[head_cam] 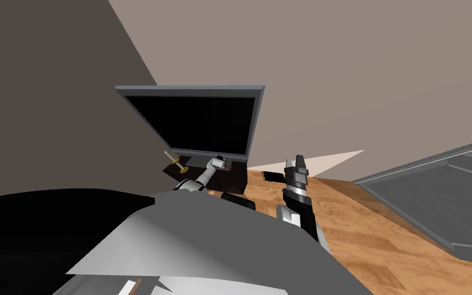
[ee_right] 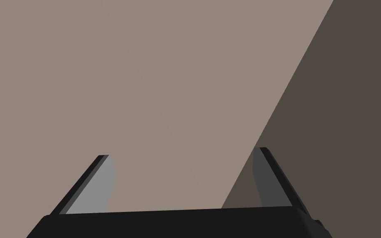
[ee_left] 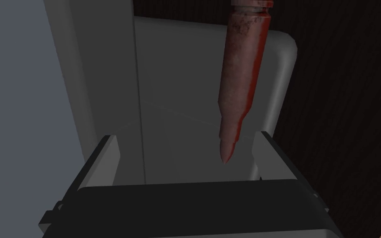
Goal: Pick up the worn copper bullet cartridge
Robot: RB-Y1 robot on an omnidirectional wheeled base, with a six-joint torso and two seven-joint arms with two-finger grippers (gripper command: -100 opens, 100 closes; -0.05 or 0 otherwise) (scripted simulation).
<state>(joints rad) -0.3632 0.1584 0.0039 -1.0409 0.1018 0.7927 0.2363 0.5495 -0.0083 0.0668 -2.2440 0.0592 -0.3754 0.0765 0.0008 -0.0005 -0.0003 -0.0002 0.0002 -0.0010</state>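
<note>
The cartridge is a worn reddish-copper bullet lying over a dark grey slab with a rounded corner, on a dark surface. Its pointed tip reaches in between the fingers of my left gripper, nearer one finger than the other. The fingers stand open and touch nothing. In the head view my left gripper is stretched out to the dark stand under the screen. My right gripper is held up over the floor, and its fingers are open with nothing between them.
A large dark screen in a grey frame stands on the low dark stand against the wall. A thin gold-coloured object lies on the stand's left end. A small dark item lies on the wooden floor. A grey frame runs at the right.
</note>
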